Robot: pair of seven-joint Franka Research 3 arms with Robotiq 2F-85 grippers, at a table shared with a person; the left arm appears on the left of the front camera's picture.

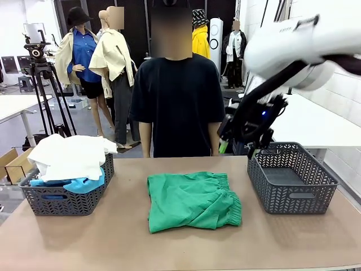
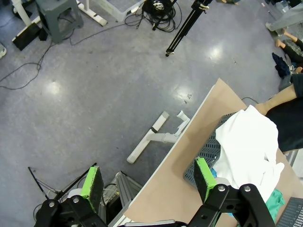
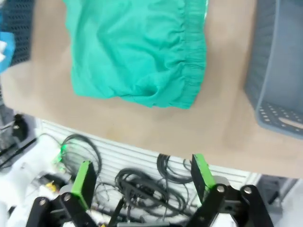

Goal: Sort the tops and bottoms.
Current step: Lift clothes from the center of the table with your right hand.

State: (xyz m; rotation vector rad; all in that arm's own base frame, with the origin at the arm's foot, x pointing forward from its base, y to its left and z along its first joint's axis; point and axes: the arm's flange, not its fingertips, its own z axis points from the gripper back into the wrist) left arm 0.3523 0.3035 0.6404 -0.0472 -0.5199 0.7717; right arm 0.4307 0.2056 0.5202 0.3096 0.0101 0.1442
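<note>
The green bottoms (image 1: 192, 200) lie folded on the middle of the table, waistband toward the right. The tops sit piled in the left grey basket (image 1: 34, 203): a white shirt (image 1: 70, 155) over a bright blue one (image 1: 84, 184). My right gripper (image 1: 237, 144) hangs open above the table's near edge, in front of the bottoms, with nothing between its fingers. In the right wrist view the right gripper (image 3: 142, 177) is open over the table's near edge, the bottoms (image 3: 137, 52) beyond it. My left gripper (image 2: 148, 178) is open and empty, off the table's left end, near the white shirt (image 2: 248, 142).
An empty grey basket (image 1: 290, 195) stands at the table's right end, also seen as the basket (image 3: 279, 61) in the right wrist view. A person in a black shirt (image 1: 177, 101) stands at the far side. Cables (image 3: 142, 184) hang below the near edge.
</note>
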